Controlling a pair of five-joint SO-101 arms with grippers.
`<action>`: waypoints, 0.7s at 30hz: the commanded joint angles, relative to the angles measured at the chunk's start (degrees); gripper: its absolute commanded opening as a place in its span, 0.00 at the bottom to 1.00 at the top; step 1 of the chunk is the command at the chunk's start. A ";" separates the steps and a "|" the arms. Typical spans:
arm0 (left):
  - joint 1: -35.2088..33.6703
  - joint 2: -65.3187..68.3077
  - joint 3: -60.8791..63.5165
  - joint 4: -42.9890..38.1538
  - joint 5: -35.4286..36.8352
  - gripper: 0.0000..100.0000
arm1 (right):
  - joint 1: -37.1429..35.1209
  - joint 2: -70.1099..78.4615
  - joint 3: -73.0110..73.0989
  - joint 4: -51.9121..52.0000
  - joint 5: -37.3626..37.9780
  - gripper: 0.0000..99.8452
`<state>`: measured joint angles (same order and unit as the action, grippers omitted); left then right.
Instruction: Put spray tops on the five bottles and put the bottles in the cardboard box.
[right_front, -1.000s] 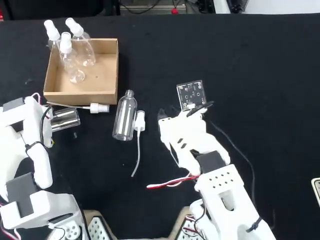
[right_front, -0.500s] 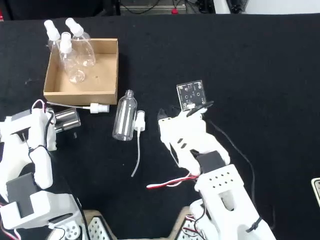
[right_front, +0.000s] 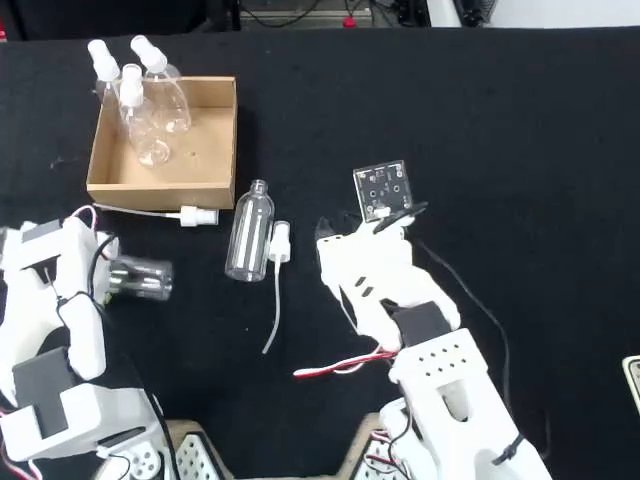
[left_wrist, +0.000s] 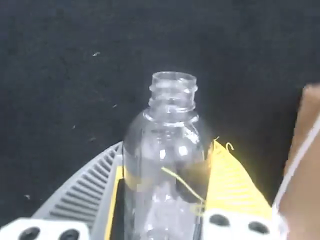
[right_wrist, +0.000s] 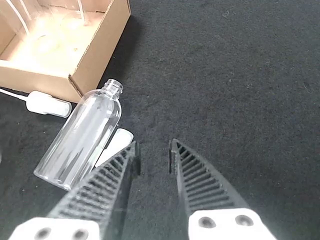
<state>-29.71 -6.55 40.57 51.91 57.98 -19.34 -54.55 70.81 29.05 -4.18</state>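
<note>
I'm looking down on a table under a matte black cloth, evenly lit, with pale lint specks scattered on it. Past its far edge, along the top of the frame, I can see dark cables and a small red bit. There's a white surface in the upper right corner.

surface: black table | on it: cardboard box | capless bottle lying flat | box-side spray top | bottle-side spray top
</note>
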 joint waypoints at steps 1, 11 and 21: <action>-0.84 -2.29 -4.26 0.70 -20.75 0.19 | 0.97 -1.10 -0.66 -1.32 0.44 0.10; -2.95 -1.76 -12.88 9.76 -77.63 0.19 | 0.97 -1.10 -0.66 -1.32 0.44 0.10; -11.74 3.60 -13.67 4.48 -88.97 0.26 | 0.97 -1.10 -0.57 -1.32 0.44 0.10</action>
<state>-37.63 -2.86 30.90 56.75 -28.26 -19.34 -54.55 70.81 29.05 -4.18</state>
